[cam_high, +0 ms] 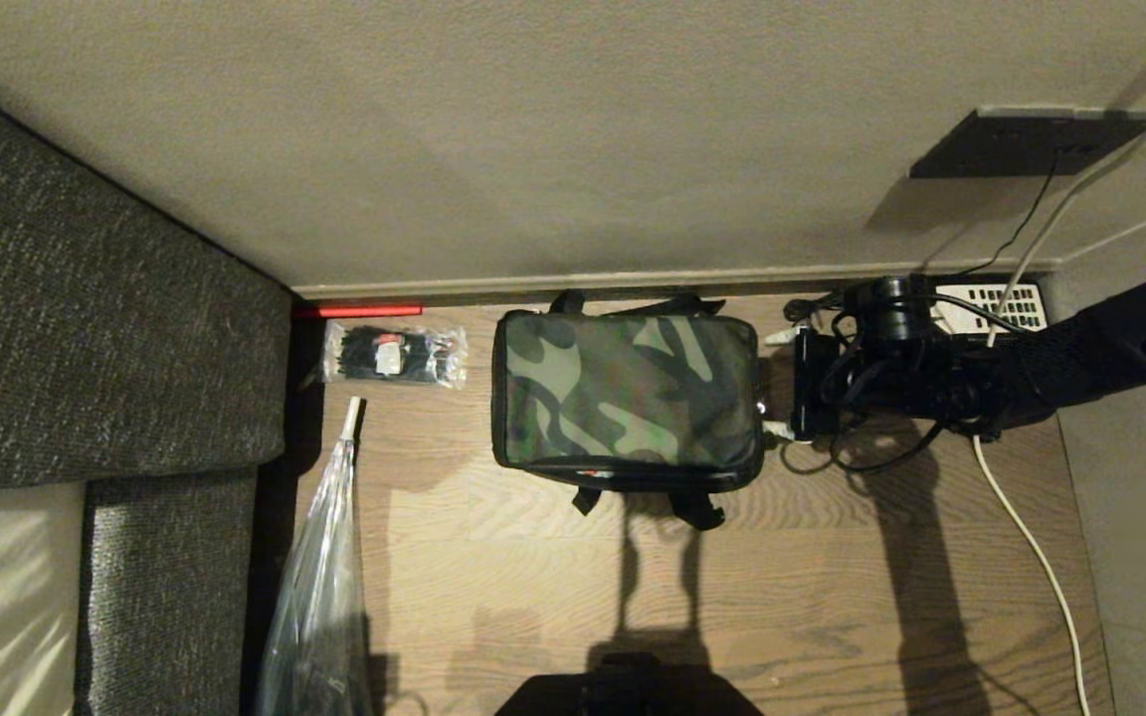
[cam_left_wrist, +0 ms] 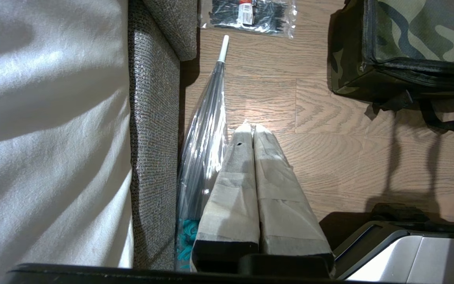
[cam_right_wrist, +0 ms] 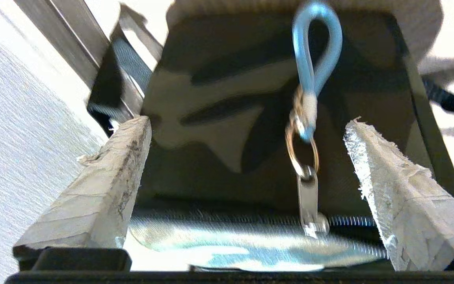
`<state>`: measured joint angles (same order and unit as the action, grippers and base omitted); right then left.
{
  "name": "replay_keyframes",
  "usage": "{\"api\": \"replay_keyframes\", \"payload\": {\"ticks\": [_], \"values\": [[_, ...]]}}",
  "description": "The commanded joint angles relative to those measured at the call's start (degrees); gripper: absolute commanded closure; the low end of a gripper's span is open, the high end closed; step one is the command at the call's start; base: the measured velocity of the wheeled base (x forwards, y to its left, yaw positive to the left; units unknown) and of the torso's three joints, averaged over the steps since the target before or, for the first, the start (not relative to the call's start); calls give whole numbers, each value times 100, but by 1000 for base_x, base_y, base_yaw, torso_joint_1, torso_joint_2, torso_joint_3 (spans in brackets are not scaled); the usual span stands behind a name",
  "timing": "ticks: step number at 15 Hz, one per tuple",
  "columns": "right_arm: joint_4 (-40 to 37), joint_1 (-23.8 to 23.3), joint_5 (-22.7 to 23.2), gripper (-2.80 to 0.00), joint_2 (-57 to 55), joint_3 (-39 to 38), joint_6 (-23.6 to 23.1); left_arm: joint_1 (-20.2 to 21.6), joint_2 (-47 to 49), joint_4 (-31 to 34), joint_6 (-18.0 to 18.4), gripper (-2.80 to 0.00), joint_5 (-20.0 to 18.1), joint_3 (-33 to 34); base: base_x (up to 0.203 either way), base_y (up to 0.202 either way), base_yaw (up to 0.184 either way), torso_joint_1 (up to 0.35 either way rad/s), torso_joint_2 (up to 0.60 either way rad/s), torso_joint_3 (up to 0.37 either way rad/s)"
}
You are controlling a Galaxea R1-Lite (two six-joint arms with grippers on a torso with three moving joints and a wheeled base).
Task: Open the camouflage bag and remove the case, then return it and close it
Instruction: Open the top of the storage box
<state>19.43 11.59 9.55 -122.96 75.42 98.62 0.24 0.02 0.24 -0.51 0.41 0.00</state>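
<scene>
Nearest the robot, a dark part of its own base [cam_high: 628,691] shows at the lower edge of the head view, casting a shadow on the wooden floor [cam_high: 832,597]. The left gripper [cam_left_wrist: 250,128] hangs low on the robot's left, beside the sofa [cam_high: 105,328]; its jaws are pressed together, padded fingers [cam_left_wrist: 235,189] touching along their length, holding nothing. Just beside it, a folded clear umbrella [cam_high: 319,587] lies along the sofa's edge, its white tip pointing toward the wall.

Farther out, the camouflage bag [cam_high: 628,388] sits flat on the floor, lid closed, its far side close to the skirting of the wall [cam_high: 573,149]. Black straps [cam_high: 692,507] project from its near and far sides. The case is not visible.

The right gripper [cam_high: 777,383] reaches in from the robot's right at the bag's right end. Its jaws stand wide apart, one pale fingertip [cam_high: 780,336] toward the far corner and the other toward the near corner, gripping nothing. In the right wrist view a metal zipper pull [cam_right_wrist: 307,197], carrying a ring and a blue loop [cam_right_wrist: 315,43], lies between the spread fingers [cam_right_wrist: 105,189], nearer one finger than the other, touching neither.

To the bag's left, near the wall, lies a clear packet of black cable ties [cam_high: 394,355], with a red strip [cam_high: 359,310] against the skirting behind it. A white cable [cam_high: 1031,542] trails across the floor on the right.
</scene>
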Motion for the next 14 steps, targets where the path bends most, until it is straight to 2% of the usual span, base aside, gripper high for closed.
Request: {"api": "replay_keyframes", "payload": {"ticks": [1,14], "values": [[17,56,11,-280,80,-98,52,2,-11,2,-2,0,2,18,0,0,0,0,0,0],[176,89,188,-280,-193,-10,-71,2,-11,2,-2,0,2,18,0,0,0,0,0,0]]}}
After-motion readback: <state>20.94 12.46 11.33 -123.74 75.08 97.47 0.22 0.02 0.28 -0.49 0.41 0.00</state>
